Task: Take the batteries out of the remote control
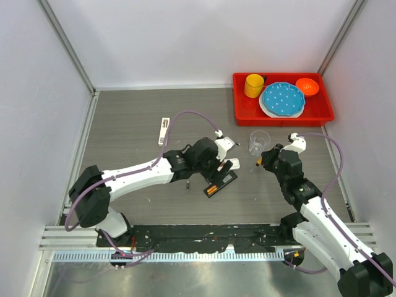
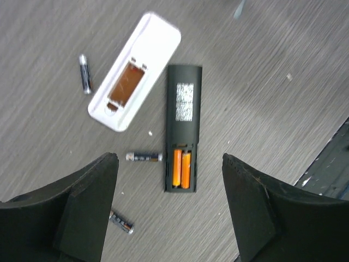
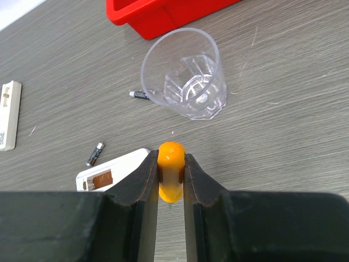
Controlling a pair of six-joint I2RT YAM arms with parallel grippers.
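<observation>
The black remote control [image 2: 184, 109] lies face down with its compartment uncovered, and two orange batteries [image 2: 181, 169] sit side by side inside. My left gripper [image 2: 170, 204] hovers open above that end, one finger on each side, touching nothing. Three dark batteries lie loose on the table [image 2: 84, 73], [image 2: 144, 156], [image 2: 121, 222]. A white remote [image 2: 135, 71] with an empty compartment lies beside the black one. My right gripper [image 3: 172, 158] is shut on an orange-handled screwdriver [image 3: 172, 188], held near a clear cup [image 3: 185, 73]. From above, the black remote [image 1: 221, 181] lies under the left gripper [image 1: 218, 168].
A red tray [image 1: 281, 117] at the back right holds a yellow cup, a blue plate and an orange bowl. The clear cup [image 1: 258, 142] stands just in front of it. A second white remote lies to the back left.
</observation>
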